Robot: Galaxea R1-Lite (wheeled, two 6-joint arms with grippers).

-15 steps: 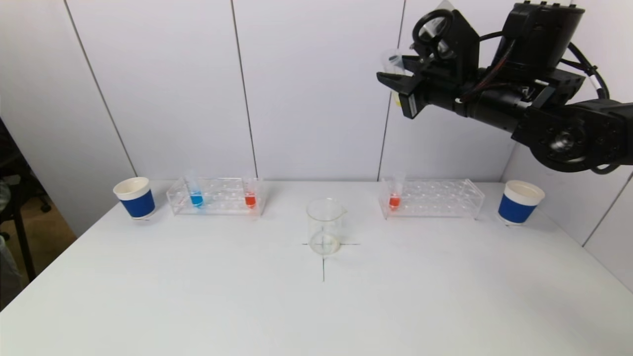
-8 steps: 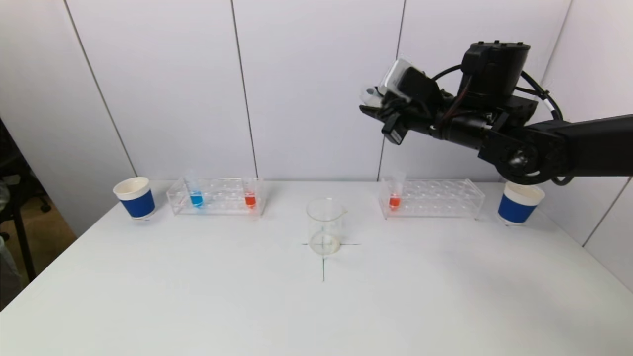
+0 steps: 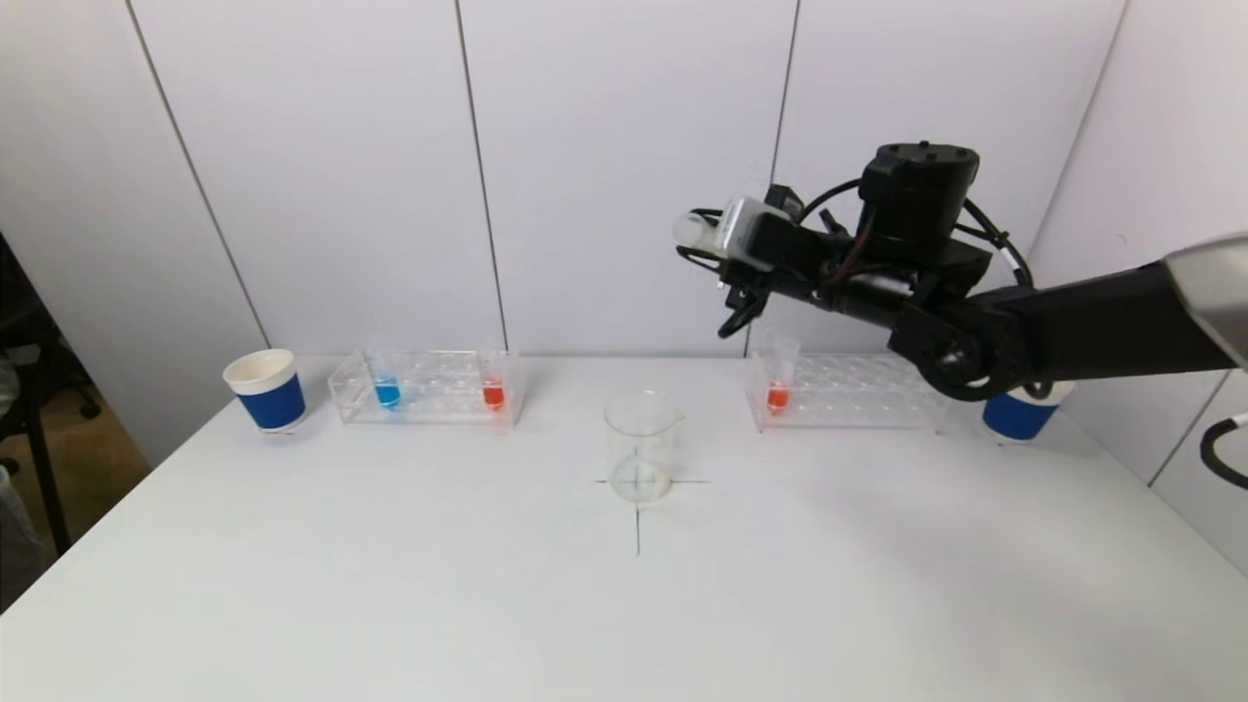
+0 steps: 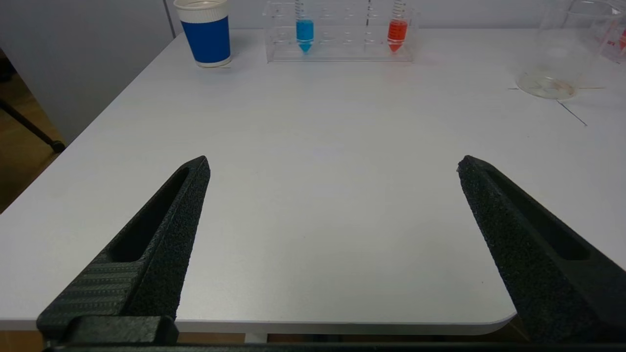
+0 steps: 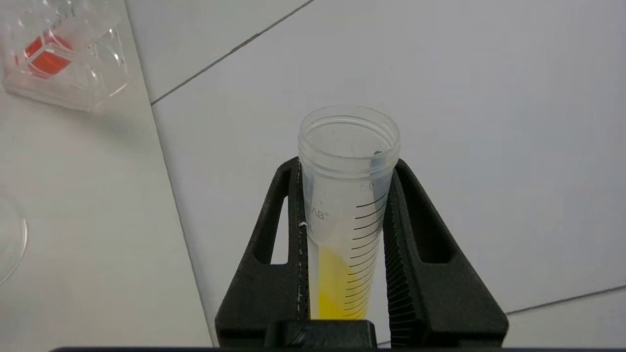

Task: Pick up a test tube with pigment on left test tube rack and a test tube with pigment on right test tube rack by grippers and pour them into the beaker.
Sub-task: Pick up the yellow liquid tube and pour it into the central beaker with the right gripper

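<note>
The right end effector (image 5: 345, 254) gripped a test tube (image 5: 348, 205) (yellow pigment inside), tilted high above the beaker (image 3: 641, 447) at the tabletop (image 3: 624, 604) centre. The left end effector (image 4: 332, 168) stood wide by the near left edge.

left cup (image 3: 265, 389) blue-banded, white rim, seen upright at table (image 3: 390, 585) left edge | right cup (image 3: 1014, 416) partly hidden | black cross (image 3: 639, 517) drawn mid-table

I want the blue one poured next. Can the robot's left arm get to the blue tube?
Probably yes. The left gripper has its fingers wide apart and holds nothing, and only bare table lies between it and the blue tube, standing upright in the left rack. It is some way off.
</note>
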